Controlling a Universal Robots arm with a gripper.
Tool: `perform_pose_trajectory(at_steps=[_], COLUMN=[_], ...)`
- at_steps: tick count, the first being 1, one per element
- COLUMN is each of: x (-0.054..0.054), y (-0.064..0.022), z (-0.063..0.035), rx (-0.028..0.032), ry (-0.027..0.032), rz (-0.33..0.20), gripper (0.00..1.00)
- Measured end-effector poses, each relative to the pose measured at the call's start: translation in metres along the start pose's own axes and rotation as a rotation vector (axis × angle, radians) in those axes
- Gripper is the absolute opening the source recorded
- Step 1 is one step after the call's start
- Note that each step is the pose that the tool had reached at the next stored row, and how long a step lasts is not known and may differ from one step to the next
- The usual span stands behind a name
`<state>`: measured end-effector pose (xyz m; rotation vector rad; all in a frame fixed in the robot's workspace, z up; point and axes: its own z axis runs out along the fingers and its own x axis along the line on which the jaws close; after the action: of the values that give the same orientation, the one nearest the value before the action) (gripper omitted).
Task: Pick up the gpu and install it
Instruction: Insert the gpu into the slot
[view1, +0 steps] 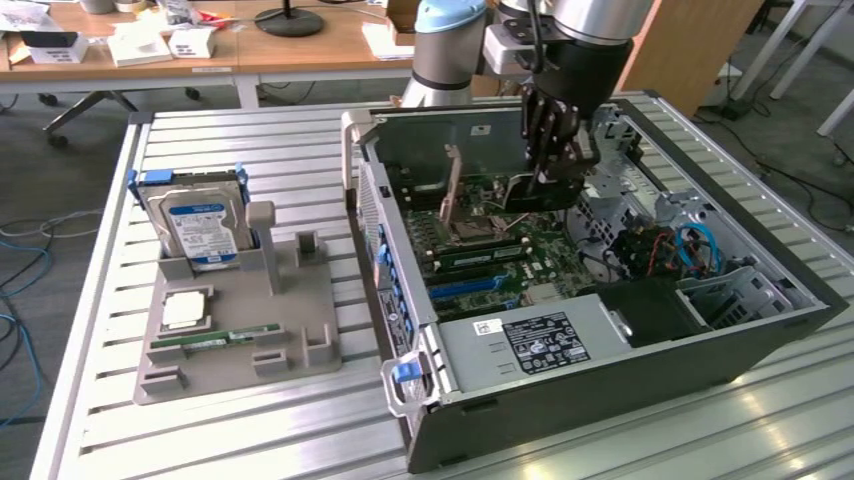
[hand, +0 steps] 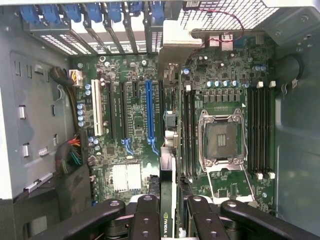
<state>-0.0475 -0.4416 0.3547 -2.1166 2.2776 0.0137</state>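
Gripper (hand: 170, 205) is clamping the gpu (hand: 167, 155) edge-on between its fingers, holding it over the motherboard (hand: 225, 90), between blue slot (hand: 148, 107) and CPU socket (hand: 222, 140).

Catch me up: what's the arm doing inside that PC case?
The arm's gripper is clamped on the gpu, holding it edge-down over the motherboard inside the open computer case. The card hangs beside the long blue expansion slot and does not look seated in any slot yet. At the exterior view's left, the hard drive and memory stick sit in the grey parts holder.
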Motion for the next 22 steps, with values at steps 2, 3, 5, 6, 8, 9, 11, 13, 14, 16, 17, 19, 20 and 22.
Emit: perform_pose_trajectory(at_steps=[2, 3, 5, 6, 8, 9, 11, 13, 14, 16, 17, 19, 20, 22], x=[0.000, 0.000, 0.000, 0.000, 0.000, 0.000, 0.000, 0.000, 0.000, 0.000, 0.001, 0.001, 0.001, 0.001], y=[0.0009, 0.0015, 0.0026, 0.0031, 0.0040, 0.0043, 0.0044, 0.0045, 0.0046, 0.0046, 0.0046, 0.0046, 0.0046, 0.0047], z=[0.0000, 0.0000, 0.0000, -0.0001, -0.0001, -0.0001, 0.0004, 0.0019, 0.0028, 0.0047, 0.0056, 0.0073, 0.0083, 0.0102], rx=[0.0000, 0.0000, 0.0002, 0.0003, 0.0004, 0.0005, 0.0007, 0.0008, 0.0008, 0.0008, 0.0008, 0.0008, 0.0008, 0.0008], ry=[0.0000, 0.0000, 0.0000, 0.0000, 0.0000, 0.0000, -0.0002, -0.0001, 0.0000, 0.0000, 0.0000, 0.0000, 0.0000, 0.0000], rz=[0.000, 0.000, 0.000, 0.000, 0.000, 0.000, 0.000, 0.000, 0.000, 0.000, 0.000, 0.000, 0.000, 0.000], gripper=[0.26, 0.26, 0.26, 0.26, 0.26, 0.26, 0.26, 0.26, 0.26, 0.26, 0.26, 0.26, 0.26, 0.26])
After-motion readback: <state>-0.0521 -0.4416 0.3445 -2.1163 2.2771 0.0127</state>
